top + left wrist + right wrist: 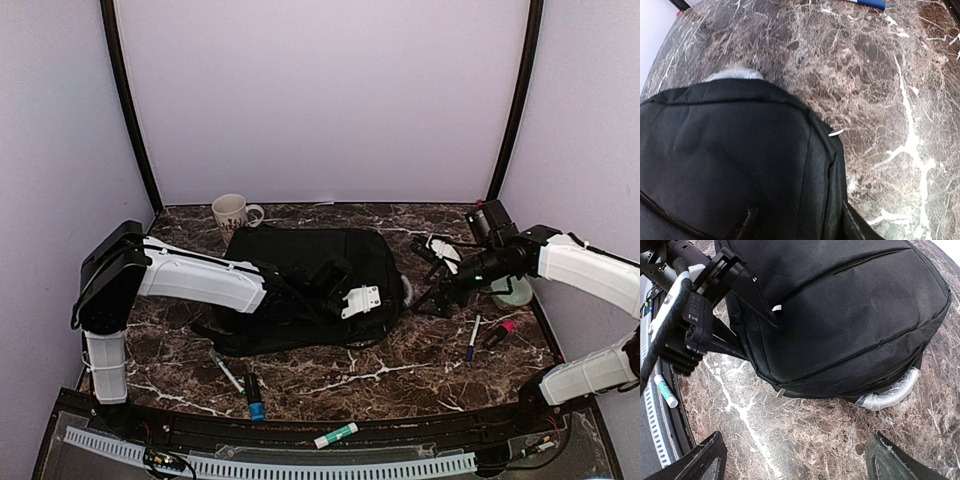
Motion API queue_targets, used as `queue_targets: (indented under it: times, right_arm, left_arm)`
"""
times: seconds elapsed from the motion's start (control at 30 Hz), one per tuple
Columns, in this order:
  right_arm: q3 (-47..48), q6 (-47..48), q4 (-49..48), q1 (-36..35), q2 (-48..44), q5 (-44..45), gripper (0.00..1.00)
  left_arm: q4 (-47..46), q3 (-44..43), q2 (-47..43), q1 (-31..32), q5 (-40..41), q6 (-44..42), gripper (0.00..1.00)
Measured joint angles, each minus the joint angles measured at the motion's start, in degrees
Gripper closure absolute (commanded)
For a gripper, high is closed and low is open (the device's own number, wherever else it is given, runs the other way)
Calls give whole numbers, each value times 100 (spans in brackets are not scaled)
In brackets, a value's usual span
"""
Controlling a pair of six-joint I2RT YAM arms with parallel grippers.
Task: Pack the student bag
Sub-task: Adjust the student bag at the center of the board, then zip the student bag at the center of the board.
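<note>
The student bag point(300, 270) is a large black backpack lying flat in the middle of the marble table; its side and zipper fill the right wrist view point(840, 315). My left gripper point(372, 300) rests on the bag's right end. Its fingertips point(854, 226) show apart at the bottom of the left wrist view, with bag fabric point(740, 160) lying loose between them. My right gripper point(432, 298) hovers open just right of the bag, and only bare marble shows between its fingers point(800, 465). A crumpled clear plastic piece point(890, 395) sticks out from under the bag's end.
A white mug point(232, 212) stands behind the bag at the left. Pens point(226, 370) and a dark marker point(254, 395) lie in front, with a glue stick point(335, 435) on the front rail. A blue pen point(472, 338), a pink marker point(500, 330) and a pale green object point(512, 292) sit at the right.
</note>
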State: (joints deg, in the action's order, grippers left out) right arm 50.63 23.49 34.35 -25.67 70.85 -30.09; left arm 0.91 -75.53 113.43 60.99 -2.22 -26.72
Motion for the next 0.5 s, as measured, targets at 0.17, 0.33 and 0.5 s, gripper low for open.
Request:
queue_targets:
  times: [0.17,0.33,0.5]
  right_arm:
    - [0,0,0,35,-66,-7,8]
    - [70,50,111,52,-48,125,17]
    - [151,109,109,57,55,282,25]
  left_arm:
    - [396,-590,289,0,-48,-214,46]
    - [809,-949,533,2,-28,-398,56]
    - [940,-1058,704,-20,20,-328,75]
